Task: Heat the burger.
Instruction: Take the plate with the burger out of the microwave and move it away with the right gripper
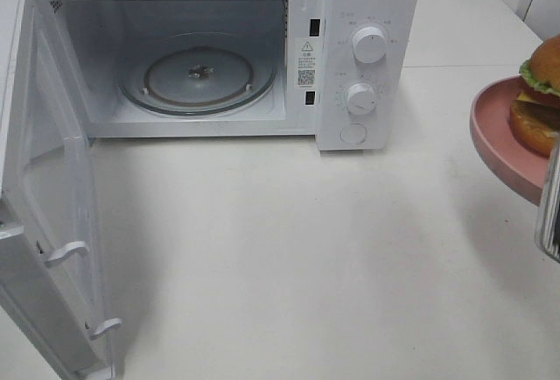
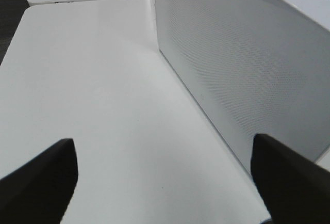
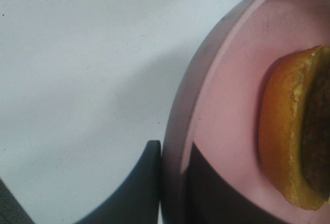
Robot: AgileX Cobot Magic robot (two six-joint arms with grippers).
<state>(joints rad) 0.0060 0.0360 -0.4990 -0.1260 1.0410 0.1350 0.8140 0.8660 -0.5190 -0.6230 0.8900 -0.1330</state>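
White microwave stands at the back of the white bench, its door swung fully open toward the left of the high view, two white latch hooks showing on its free edge. Inside, a clear glass turntable lies flat on the oven floor. On the front strip beside the cavity is a warning sticker with a triangle sign and some lines of small print, and under it a QR code; the print is too small to read. The control panel carries an upper knob, a lower knob and a round button below them; faint markings ring the knobs, not legible. No brand name can be made out. The burger sits on a pink plate at the right edge of the high view, well apart from the microwave; golden bun, green lettuce and dark patty show. The plate appears raised off the bench, a shadow lying under it. Right hand: clamped on the plate's rim, one dark finger outside the rim and one on the inner face, bun close by. Left hand: fingers wide apart, holding nothing, over bare bench just beside the door's perforated panel.
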